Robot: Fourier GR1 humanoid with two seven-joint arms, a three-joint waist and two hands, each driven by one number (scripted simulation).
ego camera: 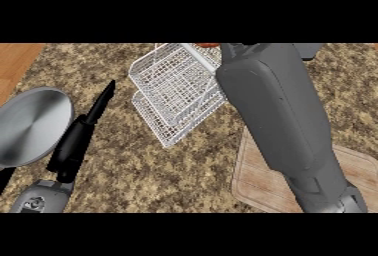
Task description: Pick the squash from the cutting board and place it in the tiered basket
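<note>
Orange-red, a thin sliver of the squash (209,45) peeks out at the top edge of the view, just behind the far rim of the white wire tiered basket (177,92); so little of it shows that its long axis and the way it points cannot be made out. The right forearm (284,125) runs up from the lower right, crossing the pale wooden cutting board (255,180) and covering the basket's right side. Its hand is cut off by the top edge and the arm itself, so whether the fingers are curled around the squash cannot be told. The left hand (92,120) lies at the left, black fingers straight and together, pointing up toward the basket and holding nothing. Beside it sits a grey round pan (29,125), touching the view's left edge, on the speckled brown tabletop (155,175).
</note>
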